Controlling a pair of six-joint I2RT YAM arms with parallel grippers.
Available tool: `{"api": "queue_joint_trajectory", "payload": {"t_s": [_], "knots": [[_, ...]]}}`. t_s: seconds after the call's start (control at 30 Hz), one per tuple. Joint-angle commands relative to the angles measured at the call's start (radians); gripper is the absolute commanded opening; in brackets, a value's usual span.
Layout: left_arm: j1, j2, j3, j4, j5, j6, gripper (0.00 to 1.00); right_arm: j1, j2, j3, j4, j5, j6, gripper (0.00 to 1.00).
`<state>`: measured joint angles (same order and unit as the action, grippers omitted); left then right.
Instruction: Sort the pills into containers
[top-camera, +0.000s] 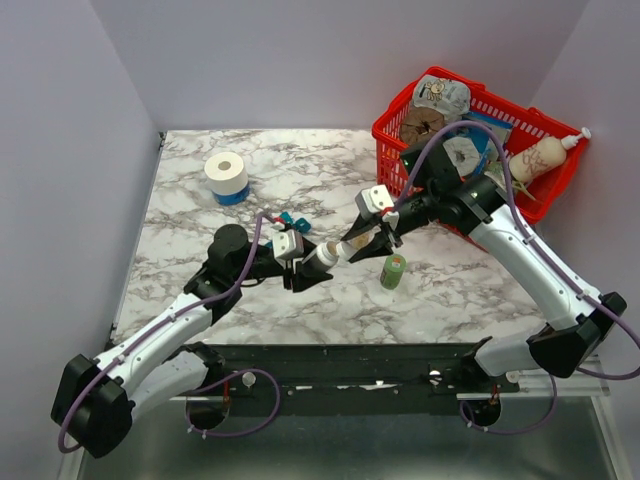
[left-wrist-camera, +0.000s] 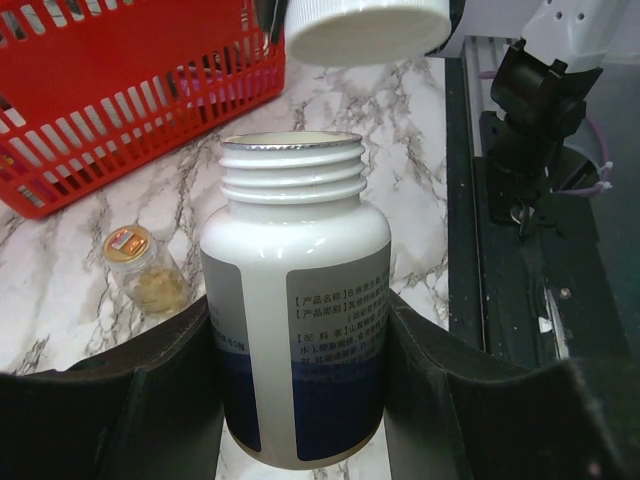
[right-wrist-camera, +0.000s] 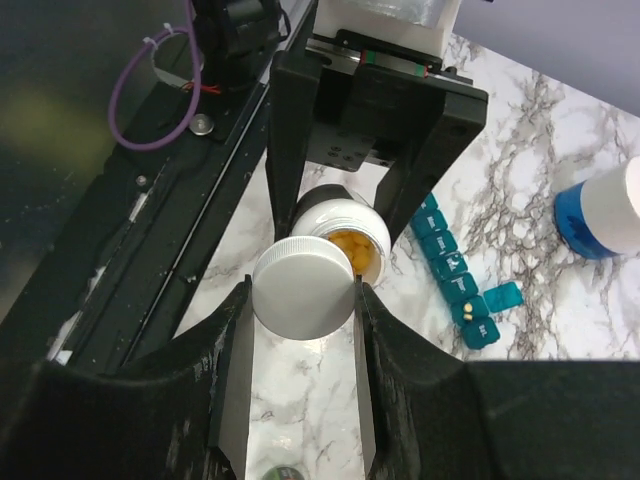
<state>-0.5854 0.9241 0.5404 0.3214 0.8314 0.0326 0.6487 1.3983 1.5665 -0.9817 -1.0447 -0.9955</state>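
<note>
Top external: both arms meet mid-frame over the marble table (top-camera: 200, 240). The left gripper (left-wrist-camera: 298, 305) is clamped on one white bottle (left-wrist-camera: 295, 240). The right gripper (right-wrist-camera: 303, 297) is clamped on one screw cap (right-wrist-camera: 300, 280), which is off the bottle and just beside its mouth. The pill organiser (right-wrist-camera: 455, 278) shows in this view only as a teal strip on the table just above-left of the bottle, partly hidden by the left wrist.

Right wrist resolves what top can't:
- The bottle mouth is open, with orange-yellow pills (right-wrist-camera: 352, 250) inside, too packed to count.
- The organiser lies centre-right of frame, near the bottle but apart from it.
- One lid is flipped open, with two pale pills (right-wrist-camera: 467, 312) in that compartment near the strip's lower end.
- The upper end runs behind the left gripper's finger, so I can't tell the full compartment count.

Left wrist adds:
- The bottle's thread and printed label.
- One small gold-lidded glass jar (left-wrist-camera: 147, 272) standing on the table at left of frame, with yellowish contents.
- The cap at the top of frame, above the mouth and clear of it.

The organiser shows only in the top and right wrist views.

Other counts, top view:
- One red basket (top-camera: 480, 150) at upper right, packed with goods.
- One white roll on a blue base (top-camera: 226, 175) at upper left.
- One green bottle (top-camera: 393, 271) upright, just right of the grippers.
</note>
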Motion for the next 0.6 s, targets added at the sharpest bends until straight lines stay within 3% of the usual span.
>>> {"api": "queue_joint_trajectory", "payload": {"t_s": [0.0, 0.57], "knots": [[-0.031, 0.019, 0.050, 0.016, 0.012, -0.019, 0.00, 0.008, 0.008, -0.017, -0.021, -0.072, -0.003, 0.24], [-0.053, 0.036, 0.056, 0.011, 0.043, -0.028, 0.00, 0.026, 0.062, 0.001, -0.026, -0.011, -0.012, 0.24]]}}
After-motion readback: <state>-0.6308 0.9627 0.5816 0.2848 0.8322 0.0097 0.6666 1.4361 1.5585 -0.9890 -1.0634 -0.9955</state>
